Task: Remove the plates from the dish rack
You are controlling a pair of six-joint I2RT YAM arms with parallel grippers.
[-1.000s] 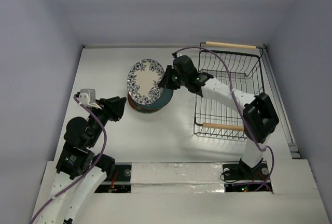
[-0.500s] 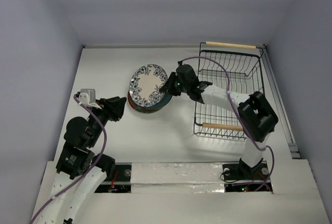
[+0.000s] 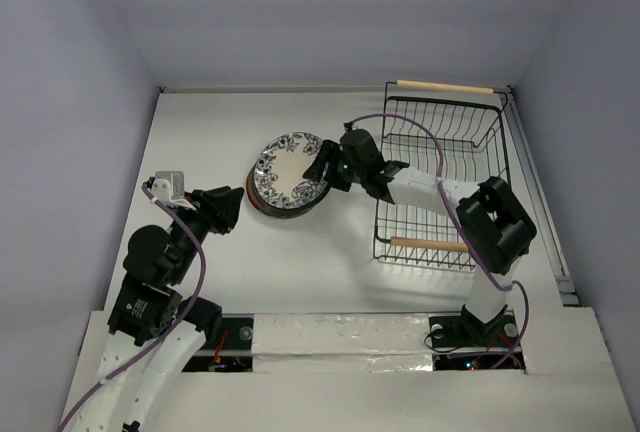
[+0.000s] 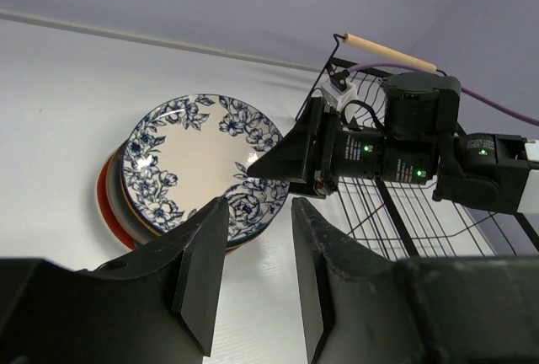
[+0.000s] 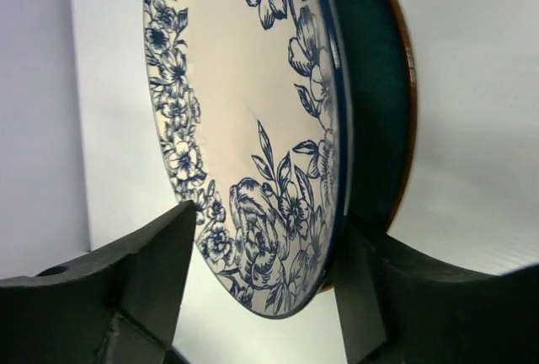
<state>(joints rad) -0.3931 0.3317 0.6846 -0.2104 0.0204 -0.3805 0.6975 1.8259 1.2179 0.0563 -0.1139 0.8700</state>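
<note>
The right claw (image 3: 322, 164) was open around the right-hand edge of the white plate with the blue floral rim (image 3: 288, 170), one finger over its patterned face and the other beneath the rim, as the right wrist view showed. The plate was over the stack of plates (image 3: 258, 197) lying on the surface (image 3: 200, 132), just left of the dish rack (image 3: 497, 147). The plate sat at a slight tilt: a gap showed on the claw's side between it and the dark teal plate (image 5: 366, 86) below, probably so the lower finger had room to slip out. Whether its left edge already touched the stack could not be told. A red plate (image 4: 108, 212) peeped out at the bottom of the pile.

No plate was visible in the rack, so this looked like the last one, with only the claw left to draw away.

The left claw (image 3: 232, 207) hovered near the stack's left side, its jaws parted a little and gripping nothing, seemingly kept clear of the work.
</note>
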